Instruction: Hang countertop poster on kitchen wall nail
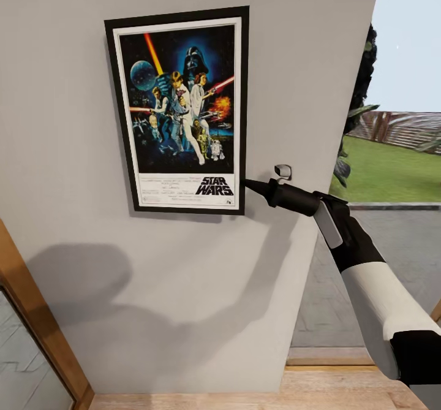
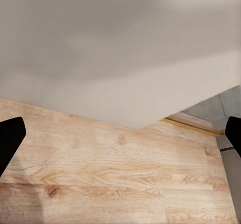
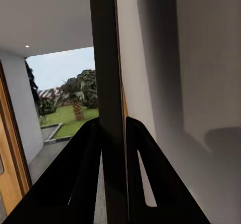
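With the poster (image 1: 180,110) in front of the grey wall (image 1: 67,122) and the right claw (image 1: 250,184) clamped on the frame's lower right edge, releasing before it catches a nail risks it dropping to the wooden floor (image 2: 115,179); the left claw (image 2: 120,138) hangs apart.
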Available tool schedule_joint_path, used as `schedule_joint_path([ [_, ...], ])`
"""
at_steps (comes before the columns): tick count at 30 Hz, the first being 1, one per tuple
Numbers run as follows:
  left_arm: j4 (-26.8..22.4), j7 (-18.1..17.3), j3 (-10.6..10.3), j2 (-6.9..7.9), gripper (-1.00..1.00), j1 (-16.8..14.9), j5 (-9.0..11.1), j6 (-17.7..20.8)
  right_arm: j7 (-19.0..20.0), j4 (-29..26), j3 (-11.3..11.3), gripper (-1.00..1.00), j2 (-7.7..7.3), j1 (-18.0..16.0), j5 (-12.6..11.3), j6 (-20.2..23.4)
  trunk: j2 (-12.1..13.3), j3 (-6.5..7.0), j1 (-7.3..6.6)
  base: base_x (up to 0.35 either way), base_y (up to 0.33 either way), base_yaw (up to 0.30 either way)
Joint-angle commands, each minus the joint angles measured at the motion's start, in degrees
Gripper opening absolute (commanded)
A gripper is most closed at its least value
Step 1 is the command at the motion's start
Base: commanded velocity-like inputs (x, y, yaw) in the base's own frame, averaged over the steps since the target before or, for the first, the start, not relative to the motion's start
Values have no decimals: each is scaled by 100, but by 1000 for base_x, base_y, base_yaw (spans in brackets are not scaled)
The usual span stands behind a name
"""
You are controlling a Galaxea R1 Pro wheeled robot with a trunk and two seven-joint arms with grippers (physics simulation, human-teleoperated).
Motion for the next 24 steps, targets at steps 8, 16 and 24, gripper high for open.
schedule_joint_path([
  [8,-7,-13,-49,4,100,-4,58,-19,9,3,17,-100,-6,-3,-62,65,-5,-3,2,0,0,0],
  [16,-7,-13,-49,4,100,-4,58,-19,13,3,19,-100,-3,-3,-62,60,-5,-3,2,0,7,0],
  [24,-9,-13,-49,4,100,-4,58,-19,13,3,14,-100,-2,-3,-62,59,-5,-3,2,16,132,0],
])
